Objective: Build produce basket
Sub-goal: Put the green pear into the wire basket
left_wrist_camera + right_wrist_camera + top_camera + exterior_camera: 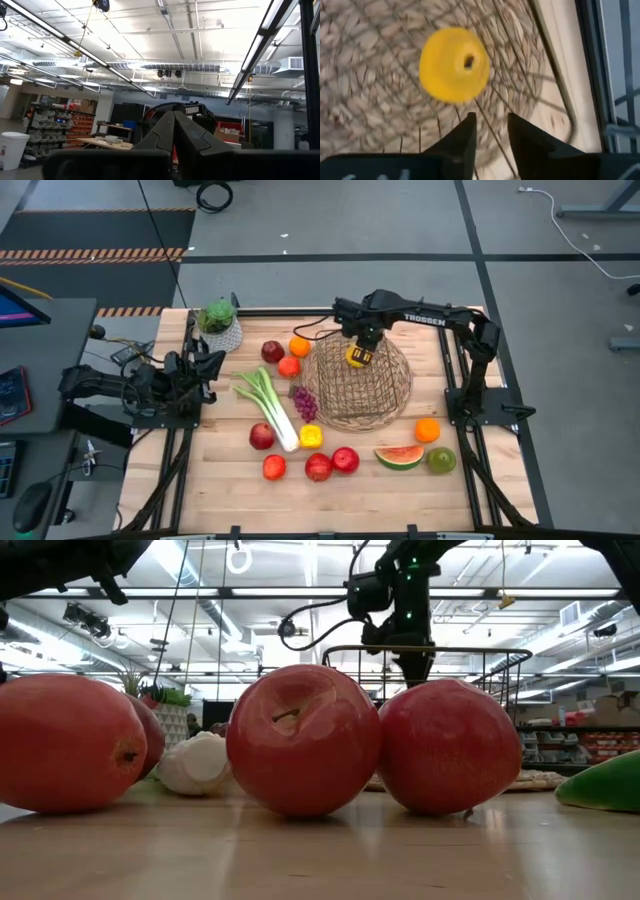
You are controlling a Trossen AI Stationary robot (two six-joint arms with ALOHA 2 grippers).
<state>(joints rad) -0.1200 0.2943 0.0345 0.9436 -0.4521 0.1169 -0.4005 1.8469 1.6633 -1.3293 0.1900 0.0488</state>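
The tan wire basket (375,402) stands right of the table's middle, and its rim (440,649) shows behind the apples in the low view. My right gripper (363,348) hangs over the basket's far part, open, fingers pointing down. A yellow pear (454,65) is just past its fingertips (490,127), over the woven bottom, blurred and not between the fingers. In the high view the pear (357,359) sits right under the gripper. The other produce lies on the table. My left gripper (205,370) waits at the left edge, shut (175,125), pointing up at the ceiling.
On the table lie a leek (271,406), grapes (303,401), red apples (331,463), a watermelon slice (399,456), an orange (427,430) and a green fruit (441,460). More fruit (286,354) lies left of the basket's far side. A potted plant (220,325) stands at the far left.
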